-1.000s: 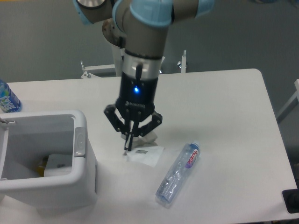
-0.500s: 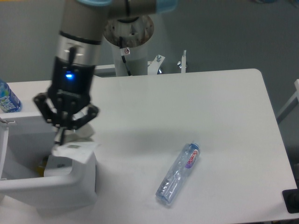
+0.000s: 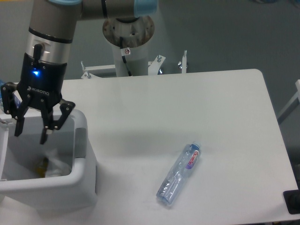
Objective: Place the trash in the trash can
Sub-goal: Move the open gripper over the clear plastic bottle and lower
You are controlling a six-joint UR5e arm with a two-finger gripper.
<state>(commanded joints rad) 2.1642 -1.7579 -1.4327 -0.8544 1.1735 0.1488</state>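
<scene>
The tabletop (image 3: 154, 108) is a smooth white surface with a matt to faintly satin look. On it, to the right of the trash can (image 3: 70, 187), lies the bottle (image 3: 179, 173), clear thin plastic, crumpled and glinting, with a glossy red-purple label and a pale plastic cap. The trash can is white moulded plastic, smooth with a soft sheen, and carries a light grey plastic tab on its side. Inside it sits white crumpled paper (image 3: 56, 165), matt and creased. Above the trash can, the claw (image 3: 32, 133) is black with a dull finish, under a sleeve of brushed-looking silver metal.
</scene>
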